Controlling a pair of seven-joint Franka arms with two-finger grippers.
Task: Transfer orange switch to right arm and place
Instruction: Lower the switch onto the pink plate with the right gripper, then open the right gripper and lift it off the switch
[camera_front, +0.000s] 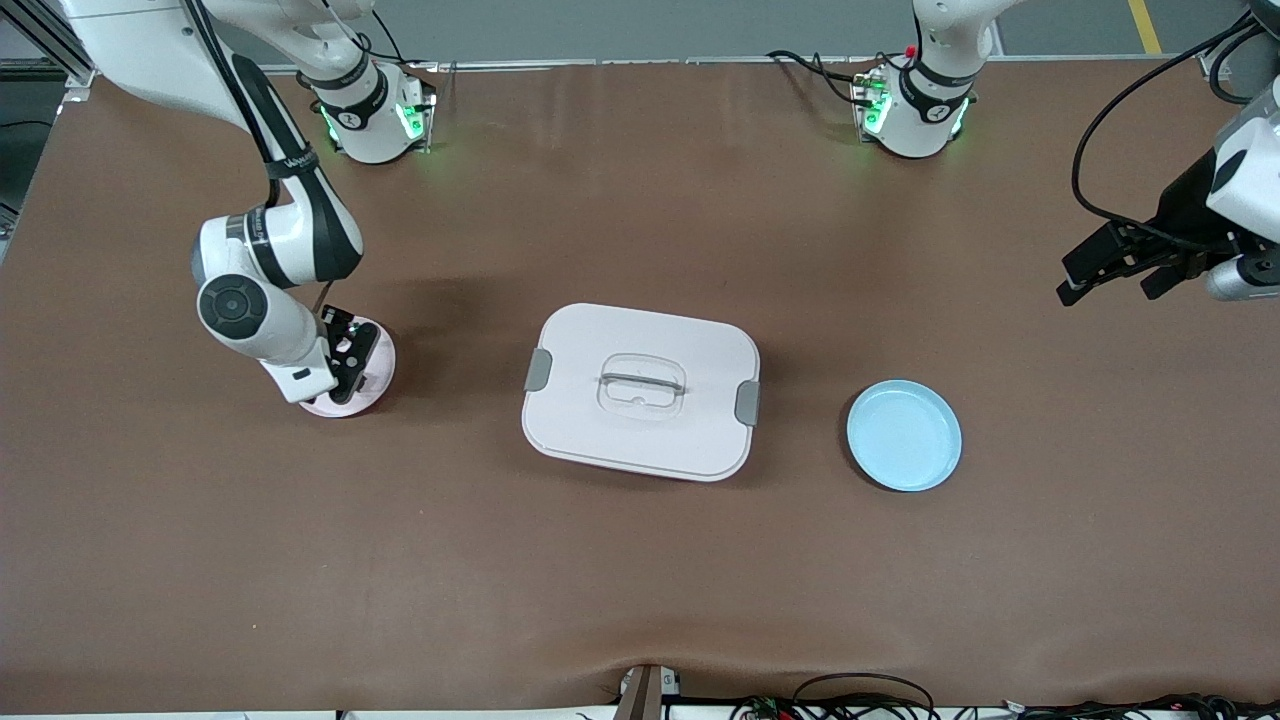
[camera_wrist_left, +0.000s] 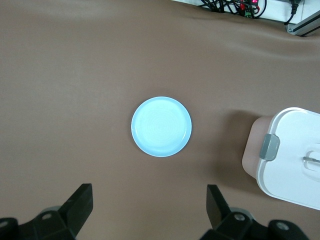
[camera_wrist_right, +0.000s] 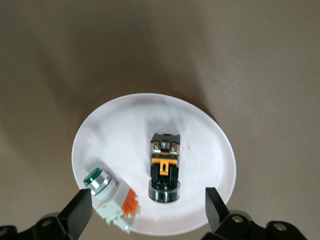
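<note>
The orange switch (camera_wrist_right: 165, 167), a small black block with an orange band, lies on a pale pink plate (camera_wrist_right: 125, 130) beside a white-and-silver piece with a green cap (camera_wrist_right: 112, 200). My right gripper (camera_wrist_right: 149, 210) is open and empty, just above this plate, with a finger on either side of the two parts. In the front view the right gripper (camera_front: 350, 355) covers the parts on the plate (camera_front: 380, 378) toward the right arm's end. My left gripper (camera_front: 1105, 285) is open and empty, raised over the table's left-arm end; it waits there.
A white lidded box (camera_front: 641, 390) with grey latches stands mid-table. An empty light blue plate (camera_front: 903, 435) lies beside it toward the left arm's end, also in the left wrist view (camera_wrist_left: 161, 126), with the box's corner (camera_wrist_left: 290, 155).
</note>
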